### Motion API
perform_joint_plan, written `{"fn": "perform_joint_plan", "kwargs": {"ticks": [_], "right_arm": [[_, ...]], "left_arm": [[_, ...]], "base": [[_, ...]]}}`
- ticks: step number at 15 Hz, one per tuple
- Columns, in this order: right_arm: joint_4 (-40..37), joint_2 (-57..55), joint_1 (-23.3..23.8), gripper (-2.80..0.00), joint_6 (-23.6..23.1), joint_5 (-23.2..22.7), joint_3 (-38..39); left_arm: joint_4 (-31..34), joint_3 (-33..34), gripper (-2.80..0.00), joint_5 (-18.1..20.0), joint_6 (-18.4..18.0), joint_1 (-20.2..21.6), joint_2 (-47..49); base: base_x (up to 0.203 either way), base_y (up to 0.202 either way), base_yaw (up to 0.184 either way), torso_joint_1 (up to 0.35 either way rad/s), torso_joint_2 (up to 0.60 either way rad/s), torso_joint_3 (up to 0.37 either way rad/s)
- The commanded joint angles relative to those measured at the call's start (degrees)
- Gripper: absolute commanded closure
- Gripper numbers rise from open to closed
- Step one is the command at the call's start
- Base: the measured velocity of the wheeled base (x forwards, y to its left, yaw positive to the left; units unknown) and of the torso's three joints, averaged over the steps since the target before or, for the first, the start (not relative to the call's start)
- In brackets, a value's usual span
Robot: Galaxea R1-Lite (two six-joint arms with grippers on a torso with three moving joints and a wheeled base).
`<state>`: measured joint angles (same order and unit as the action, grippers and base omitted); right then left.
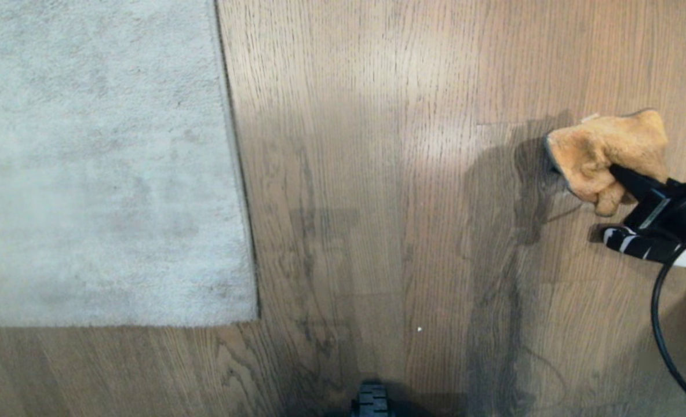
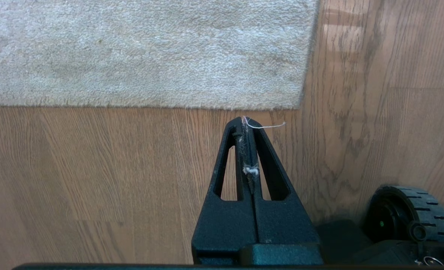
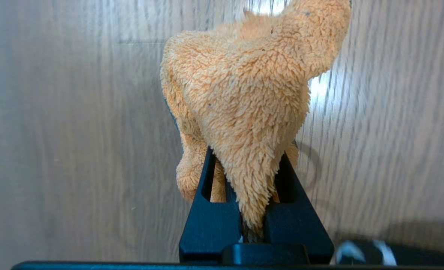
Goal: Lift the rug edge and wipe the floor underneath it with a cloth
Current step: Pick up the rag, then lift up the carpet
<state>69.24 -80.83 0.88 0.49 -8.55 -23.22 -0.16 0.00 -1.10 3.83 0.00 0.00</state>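
The orange-tan cloth [image 1: 604, 153] hangs bunched at the right of the head view, with my right gripper [image 1: 624, 176] shut on it. In the right wrist view the cloth [image 3: 244, 86] fills the gap between the black fingers [image 3: 203, 210] and hides the tips of the right gripper [image 3: 246, 155]. The pale grey rug lies flat at the left; its edge [image 1: 236, 174] runs down to a corner [image 1: 255, 317]. Brown plank floor [image 1: 389, 174] separates rug and cloth. My left gripper [image 2: 246, 120] is shut and empty, with lint on it, just short of the rug edge [image 2: 207, 104].
A wheel of my base [image 2: 413, 213] sits beside the left gripper, and a black part of the base [image 1: 371, 402] shows at the bottom of the head view. A black cable [image 1: 661, 324] loops under the right arm. A white speck [image 1: 419, 329] lies on the planks.
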Motion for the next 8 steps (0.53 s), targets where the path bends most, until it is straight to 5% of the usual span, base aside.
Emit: {"fn": "perform_joint_plan", "kwargs": {"ticks": [1,8], "right_arm": [[0.3,7.8,0.0,0.00,0.0,-0.1,6.0],[-7.3,24.8,-0.3,0.00,0.2,-0.1,10.8]], "left_arm": [[0.0,0.0,0.00,0.0,0.0,0.0,0.0],[0.0,0.0,0.00,0.0,0.0,0.0,0.0]], "base": [[0.000,0.000,0.000,0.000,0.00,0.000],[0.000,0.000,0.000,0.000,0.00,0.000]]}}
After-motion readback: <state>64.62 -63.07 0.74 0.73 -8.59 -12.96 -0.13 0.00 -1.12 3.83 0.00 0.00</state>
